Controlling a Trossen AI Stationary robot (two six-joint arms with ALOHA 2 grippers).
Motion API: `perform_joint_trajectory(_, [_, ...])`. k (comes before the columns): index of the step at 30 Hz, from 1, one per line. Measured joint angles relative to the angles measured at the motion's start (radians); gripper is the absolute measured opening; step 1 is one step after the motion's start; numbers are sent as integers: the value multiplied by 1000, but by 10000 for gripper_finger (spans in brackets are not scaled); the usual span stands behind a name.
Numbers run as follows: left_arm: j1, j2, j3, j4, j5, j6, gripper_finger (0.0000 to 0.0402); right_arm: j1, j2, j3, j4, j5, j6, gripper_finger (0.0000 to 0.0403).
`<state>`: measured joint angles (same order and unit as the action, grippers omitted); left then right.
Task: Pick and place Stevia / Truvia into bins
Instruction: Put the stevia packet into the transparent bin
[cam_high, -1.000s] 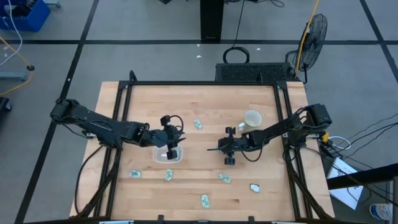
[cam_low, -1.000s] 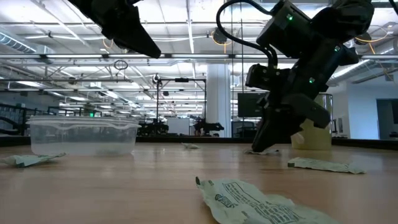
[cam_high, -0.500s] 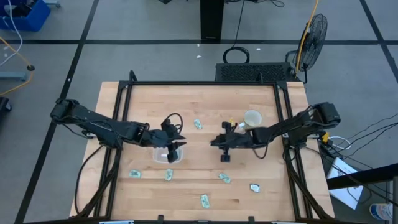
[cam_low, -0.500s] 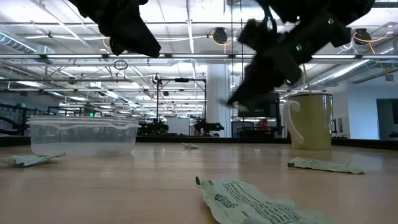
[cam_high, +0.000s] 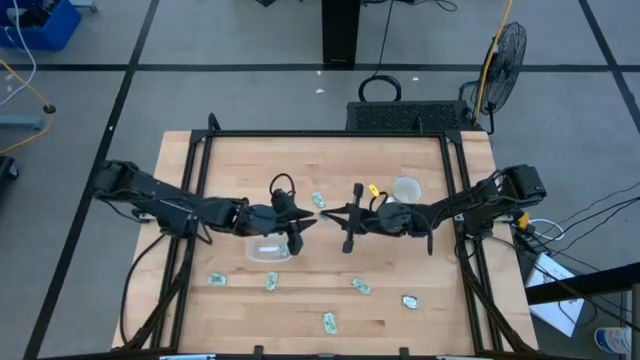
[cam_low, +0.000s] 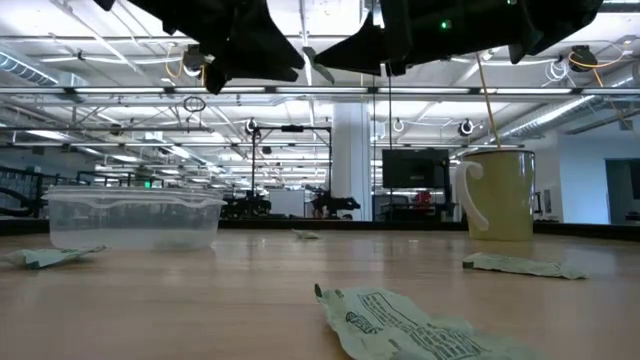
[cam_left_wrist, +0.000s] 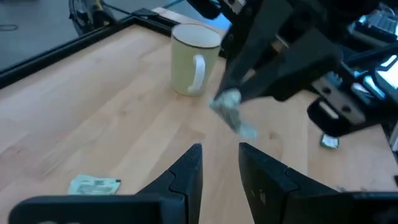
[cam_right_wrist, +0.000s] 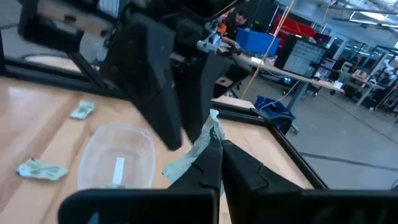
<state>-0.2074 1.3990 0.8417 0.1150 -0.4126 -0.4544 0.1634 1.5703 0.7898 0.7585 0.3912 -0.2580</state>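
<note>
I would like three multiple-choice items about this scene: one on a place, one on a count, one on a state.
1. Where does the mug stand?
A) on the right arm's side of the table
B) at the left arm's front corner
C) on the floor

2. In the high view, how many sachets lie loose on the wood?
A) two
B) six
C) twelve

3. The right tool is
A) open, empty
B) shut on a sachet
C) inside the mug

Key: 1 A, it stands next to the right arm; 2 B, six lie scattered; 3 B, the packet sticks out between its fingers.
</note>
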Motion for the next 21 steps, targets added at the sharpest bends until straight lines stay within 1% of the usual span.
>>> perform_joint_trajectory(6, [11, 11, 0, 72, 0, -5, 108, -1, 0, 0, 0, 3, -60, 1])
perform_joint_trajectory(10, [13, 11, 0, 77, 1, -23, 108, -5, -1, 0, 21, 3, -120, 1])
perform_joint_trajectory(16, [31, 10, 0, 77, 0, -22, 108, -23, 0, 0, 50, 2, -122, 1])
perform_joint_trajectory(21, [71, 10, 0, 79, -4, -4, 108, -34, 0, 0, 87, 0, -121, 1])
